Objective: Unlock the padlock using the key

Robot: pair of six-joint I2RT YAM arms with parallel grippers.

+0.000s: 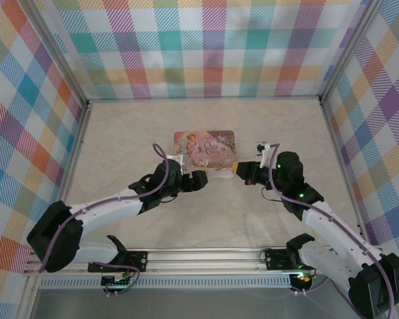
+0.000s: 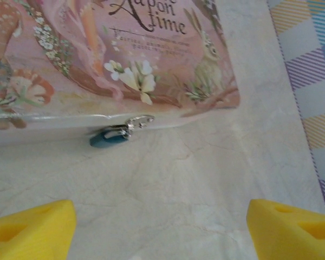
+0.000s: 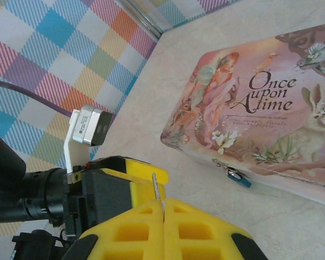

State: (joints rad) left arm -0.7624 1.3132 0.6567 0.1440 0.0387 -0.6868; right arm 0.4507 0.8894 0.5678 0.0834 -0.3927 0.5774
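We see a tin (image 3: 260,119) in soft pink, painted with a pale fairy, a brown rabbit, white flowers and dark lettering. At the tin's front edge the padlock (image 2: 108,139) shows a teal-blue body and a silvery shackle. Near the tin, the right claw (image 3: 163,216) is bright yellow over black, and the key (image 3: 156,187) at its tips is dull grey. The left claw (image 2: 162,230) has the same yellow. Under the tin the surface (image 2: 179,184) is cream with faint marbled veins. Behind the tin the walls (image 1: 213,46) are pastel plaid in pink, teal, orange, purple and yellow.
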